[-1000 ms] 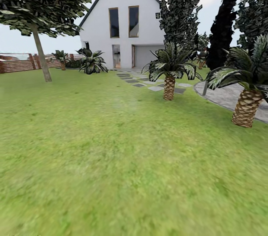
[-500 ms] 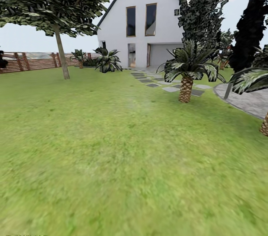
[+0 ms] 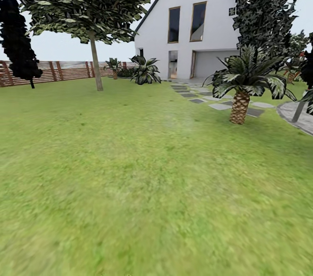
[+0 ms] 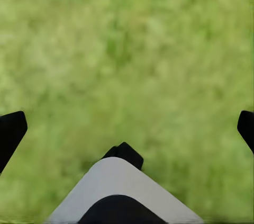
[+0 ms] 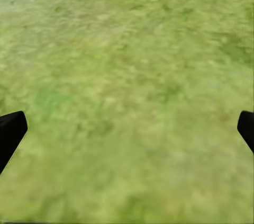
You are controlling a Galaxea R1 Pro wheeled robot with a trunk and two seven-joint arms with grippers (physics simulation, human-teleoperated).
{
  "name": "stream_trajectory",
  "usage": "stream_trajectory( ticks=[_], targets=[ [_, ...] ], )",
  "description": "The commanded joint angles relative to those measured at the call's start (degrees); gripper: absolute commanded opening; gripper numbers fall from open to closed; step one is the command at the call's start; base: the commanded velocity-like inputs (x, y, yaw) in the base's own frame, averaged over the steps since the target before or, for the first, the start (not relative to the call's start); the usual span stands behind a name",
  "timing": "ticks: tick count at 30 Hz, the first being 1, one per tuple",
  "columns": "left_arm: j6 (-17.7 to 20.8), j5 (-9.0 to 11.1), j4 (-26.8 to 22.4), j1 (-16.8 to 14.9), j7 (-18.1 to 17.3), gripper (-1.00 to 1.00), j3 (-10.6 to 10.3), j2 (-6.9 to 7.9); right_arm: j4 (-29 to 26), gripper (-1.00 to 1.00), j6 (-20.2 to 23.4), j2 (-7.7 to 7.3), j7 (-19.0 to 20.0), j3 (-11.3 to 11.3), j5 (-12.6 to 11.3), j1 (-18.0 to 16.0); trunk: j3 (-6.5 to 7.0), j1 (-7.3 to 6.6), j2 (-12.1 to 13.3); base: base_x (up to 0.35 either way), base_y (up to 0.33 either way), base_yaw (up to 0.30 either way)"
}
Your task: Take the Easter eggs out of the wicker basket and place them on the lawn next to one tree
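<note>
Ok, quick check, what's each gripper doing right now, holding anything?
Left gripper: open, fingers wide apart, nothing between them, just lawn below.
Right gripper: open, empty, over bare grass.

White gabled house, far; slatted fence, far left; palm, right; stepping stones beside it.

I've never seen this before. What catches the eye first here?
A white gabled house stands at the far end of a wide green lawn. Left of it rises a tall leafy tree before a brown fence; a squat palm stands right, beside stepping stones.
</note>
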Motion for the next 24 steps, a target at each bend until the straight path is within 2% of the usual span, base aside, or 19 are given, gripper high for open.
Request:
stream_trajectory(
  ticks=[1, 24],
  targets=[
    [-0.1, 0.4, 0.2, 0.0, 0.0, 1.0, -0.1, -0.1, 0.0, 1.0, -0.2, -0.02, 0.0, 0.2, -0.3, 0.0, -0.05, 0.0, 0.0, 0.001, 0.0, 0.284],
    [0.0, 0.3, 0.6, 0.0, 0.1, 1.0, -0.2, -0.35, 1.0, 1.0, -0.1, 0.21, 0.1, 0.7, 0.1, 0.0, -0.05, 0.0, 0.0, 0.0, 0.0, 0.284]
  ],
)
